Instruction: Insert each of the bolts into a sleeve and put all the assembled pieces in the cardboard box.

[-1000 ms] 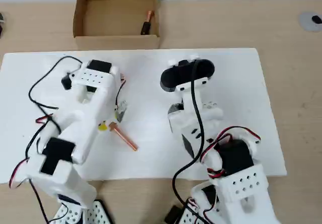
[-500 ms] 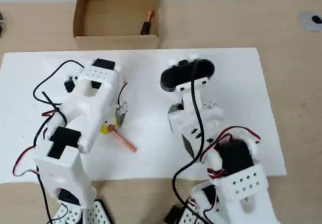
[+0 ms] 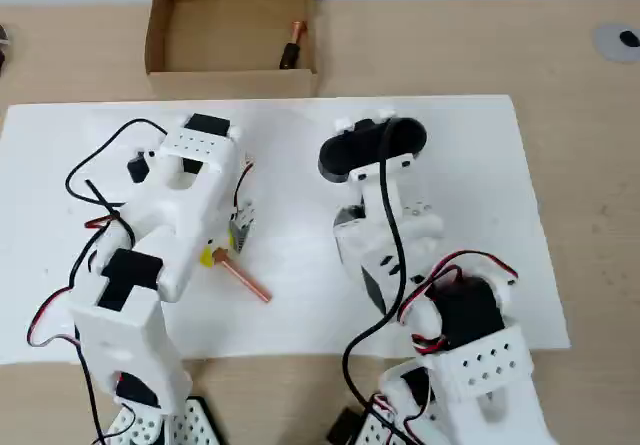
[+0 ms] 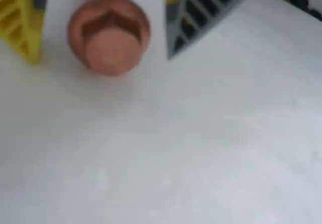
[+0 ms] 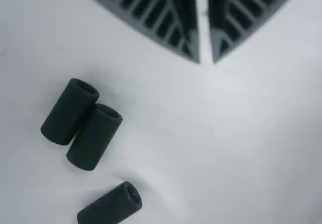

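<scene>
The left gripper (image 3: 222, 246) sits left of centre in the high view. Its yellow and grey jaws are spread on either side of the hexagonal head of a copper-coloured metal bolt (image 3: 248, 278). The bolt lies flat on the white paper sheet (image 3: 480, 185), its long axis diagonal, with the head between the jaws and the shank pointing toward the lower right. Neither jaw appears to touch the head. The left arm is clearly the nearer one, so closing would likely grip the head end. The right gripper (image 5: 205, 58), jaws pressed almost together on nothing, hangs near three short black cylindrical sleeves (image 5: 95, 136). Two touch side by side and the third lies apart. Farthest away, at the upper left, the open brown cardboard box (image 3: 160, 25) holds one assembled piece (image 3: 292, 45).
</scene>
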`<state>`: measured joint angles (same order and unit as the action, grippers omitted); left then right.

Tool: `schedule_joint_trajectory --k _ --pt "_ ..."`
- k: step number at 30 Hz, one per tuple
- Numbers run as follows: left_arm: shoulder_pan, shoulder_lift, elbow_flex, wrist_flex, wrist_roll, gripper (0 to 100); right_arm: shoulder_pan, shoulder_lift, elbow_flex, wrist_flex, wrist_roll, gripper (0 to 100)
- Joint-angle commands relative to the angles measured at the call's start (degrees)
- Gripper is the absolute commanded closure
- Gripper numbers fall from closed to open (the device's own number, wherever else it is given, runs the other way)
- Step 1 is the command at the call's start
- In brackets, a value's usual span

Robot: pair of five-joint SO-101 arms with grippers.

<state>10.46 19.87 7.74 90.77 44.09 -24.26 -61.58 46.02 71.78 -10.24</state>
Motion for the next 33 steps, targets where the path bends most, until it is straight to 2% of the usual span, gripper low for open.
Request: schedule_joint_trajectory --k 1,10,16,27,30,33 --pt "0.35 4.44 0.26 0.62 -1.41 81 0.4 0.13 -0.22 0.09 -0.18 98.8" --pt "0.62 18.24 -4.4 4.31 -1.67 82 0.4 0.04 -0.31 0.18 -0.18 98.8" --pt "0.79 21.85 -8.35 4.48 -8.53 99 0.4 -0.13 -0.31 0.18 -0.18 98.8" --pt "0.09 21.23 -12.75 5.1 -9.85 99 0.48 -0.13 -0.31 0.18 -0.18 98.8" --pt "-1.05 17.36 -16.7 5.98 -10.02 99 0.57 -0.13 -0.31 0.18 -0.18 98.8" --pt "-2.46 11.82 -21.63 7.74 -13.27 99 0.57 -0.13 -0.31 0.18 -0.18 98.8"
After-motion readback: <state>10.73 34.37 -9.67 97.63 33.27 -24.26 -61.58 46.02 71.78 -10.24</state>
